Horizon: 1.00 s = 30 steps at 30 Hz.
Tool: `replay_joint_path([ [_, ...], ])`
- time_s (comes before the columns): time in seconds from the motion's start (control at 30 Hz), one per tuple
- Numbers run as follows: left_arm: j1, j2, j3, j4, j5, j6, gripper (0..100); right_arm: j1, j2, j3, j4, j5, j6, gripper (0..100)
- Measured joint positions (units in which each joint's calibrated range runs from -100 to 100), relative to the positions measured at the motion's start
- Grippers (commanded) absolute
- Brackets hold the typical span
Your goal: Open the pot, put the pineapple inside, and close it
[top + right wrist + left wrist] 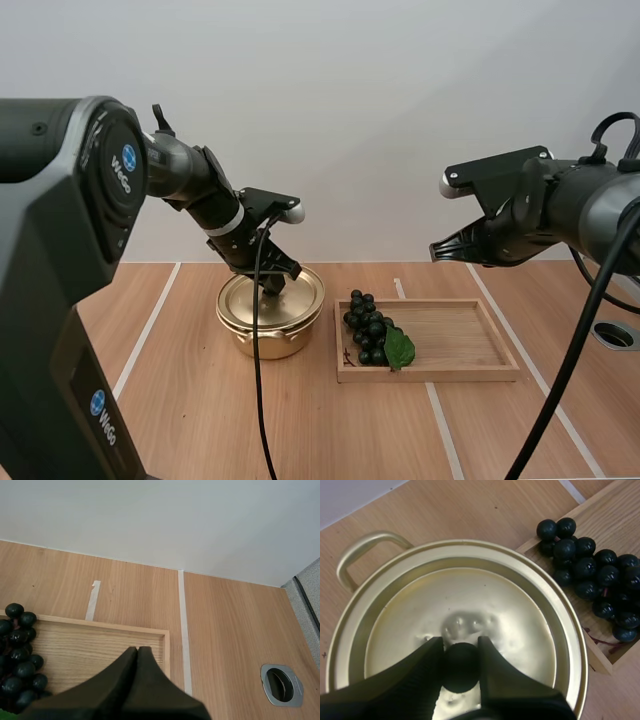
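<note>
1. Under the left gripper (273,285) in the high view sits the gold pot (266,338), its lid (246,300) not quite in place. The fingertips reach down to the middle of the lid.
2. Just beside the pot, on the side away from the left arm's base, lies the wooden tray (430,374). The bunch of dark grapes (367,327) with a green leaf (399,348) is at the tray end nearest that gripper.
3. The right gripper (436,252) hangs high above the tray's far end, well apart from the grapes, with its tip pointing toward the left arm.
4. From the left wrist, the left gripper (461,647) is closed narrowly on the black knob (461,669). One ribbed finger (417,677) presses each side of the knob.
5. Around the knob spreads the lid (470,590), not quite flat on the pot rim. A pot handle (362,550) juts out beyond it.
6. Past the lid's edge, the grapes (592,575) lie in the tray (615,515).
7. From the right wrist, the right gripper (137,651) has its fingers pressed together into one dark wedge, holding nothing.
8. Beneath its tip is the bare tray (100,645) floor near a corner. The grapes (17,655) lie off to one side.
9. Beyond the tray, on the table (230,630), run a white tape line (184,630) and, farther off, a round metal grommet (281,684).
</note>
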Motion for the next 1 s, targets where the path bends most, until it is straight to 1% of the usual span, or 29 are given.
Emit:
replay_joint_path([
  [0.57,-0.07,0.55,0.00,2.55,0.31,-0.40,0,0.00,0.00,0.00,0.00,0.00,0.00,0],
  [0.63,-0.07,0.55,0.00,2.62,0.31,-0.40,4,0.00,0.00,0.00,0.00,0.00,0.00,0],
  [0.7,-0.07,0.55,0.00,2.67,0.31,-0.40,15,0.00,0.00,0.00,0.00,0.00,0.00,0],
  [0.73,-0.07,0.55,0.00,2.67,0.31,-0.40,23,0.00,0.00,0.00,0.00,0.00,0.00,0],
  [0.77,-0.07,0.55,0.00,2.67,0.31,-0.40,30,0.00,0.00,0.00,0.00,0.00,0.00,0],
  [0.93,-0.07,0.80,0.00,3.14,-0.11,-0.73,78,0.00,0.00,0.00,0.00,0.00,0.00,0],
  [1.0,-0.07,0.78,0.00,3.64,-1.30,-0.73,88,0.00,0.00,0.00,0.00,0.00,0.00,0],
])
